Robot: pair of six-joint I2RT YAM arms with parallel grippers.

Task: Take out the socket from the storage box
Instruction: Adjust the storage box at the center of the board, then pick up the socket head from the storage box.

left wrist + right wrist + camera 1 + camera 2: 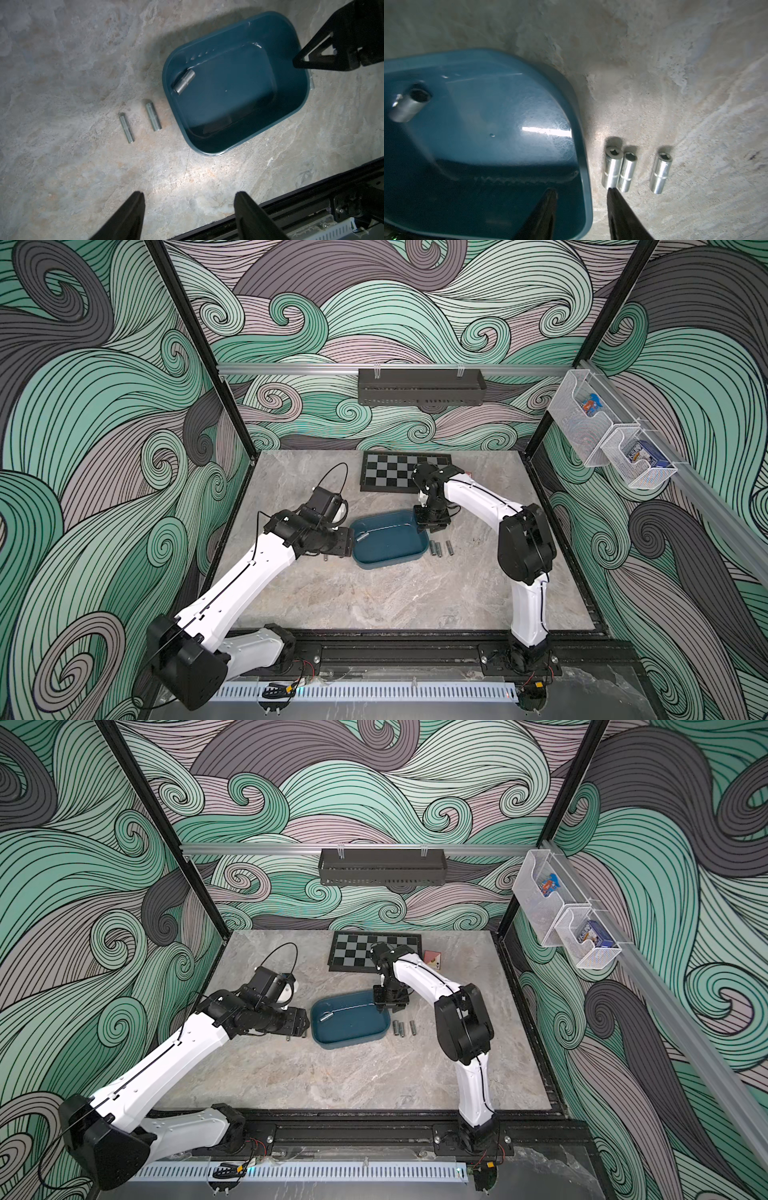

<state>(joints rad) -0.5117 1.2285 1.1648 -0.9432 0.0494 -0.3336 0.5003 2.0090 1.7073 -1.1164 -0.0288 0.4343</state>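
Note:
The dark teal storage box lies mid-table. One steel socket lies inside, by its left end wall. My right gripper hangs over the box's far right corner. It is open, one finger over the inside and one over the table, with the rim between them. My left gripper is open and empty, just left of the box.
Three sockets lie on the table right of the box, two more left of it. A chessboard lies at the back. A black rack and white mesh baskets hang on the walls.

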